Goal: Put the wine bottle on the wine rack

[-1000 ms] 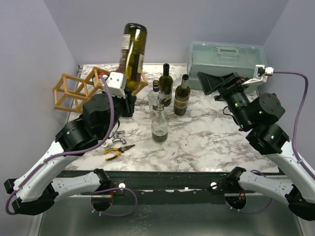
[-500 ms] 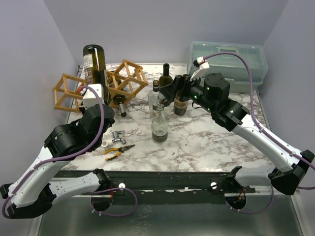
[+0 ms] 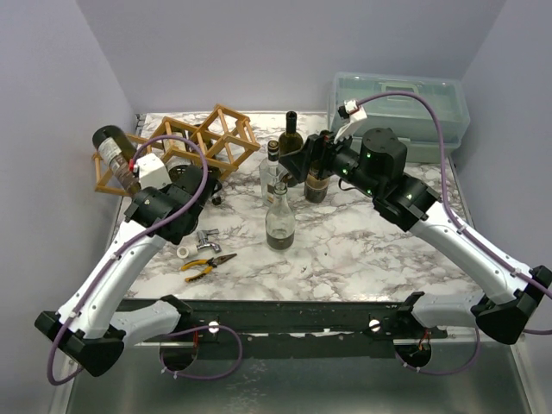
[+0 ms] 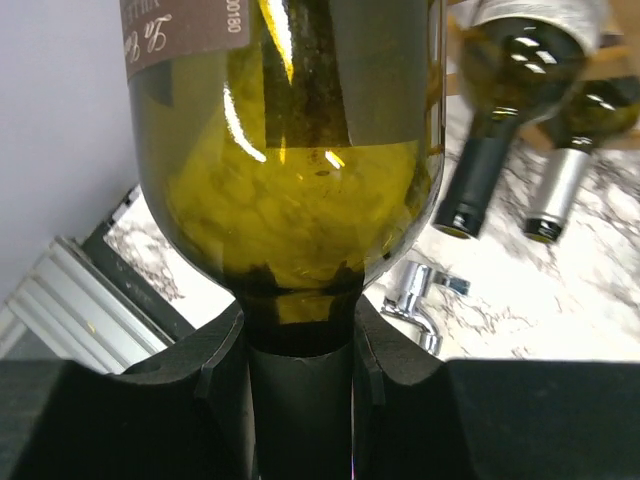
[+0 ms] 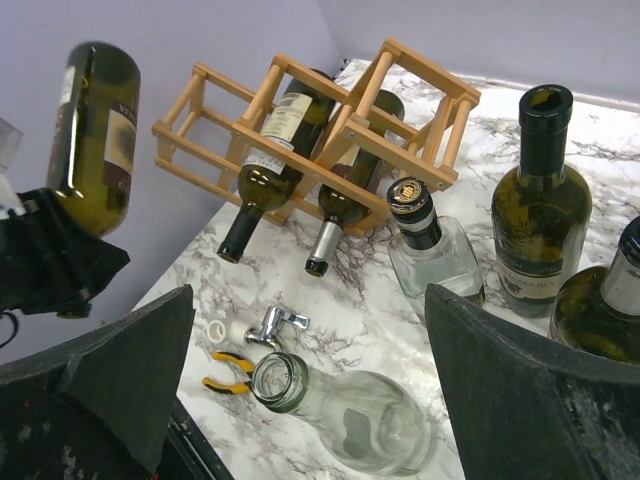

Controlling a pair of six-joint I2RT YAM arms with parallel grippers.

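We see the left fingers [image 4: 205, 365] closed tight on the neck of the wine bottle [image 4: 290, 150], one dark pad on each side of it, with the bottle turned base-up and leaning. In the overhead and right wrist views it hangs in the air over the left edge of the desk [image 3: 362, 241], towards the far-left corner, just off the left end of the wine rack [image 3: 211, 138] and in none of its cells (from above the bottle overlaps the rack's end sticks, so we cannot tell whether glass touches wood). The rack lies along the far edge near that corner, and two bottles [image 5: 275, 150] rest in its cells, necks pointing towards the near edge. The right fingers [image 5: 130, 380] are spread wide with nothing between them, poised above the standing bottles at the middle of the desk: a clear glass bottle [image 3: 280, 220], a small square bottle [image 3: 272, 172] and two dark green bottles [image 3: 291, 147]. A chrome tap [image 3: 205, 239], a white ring [image 3: 184, 252] and pliers [image 3: 207, 263] lie towards the near-left corner, and a translucent toolbox [image 3: 397, 103] sits at the far-right corner.
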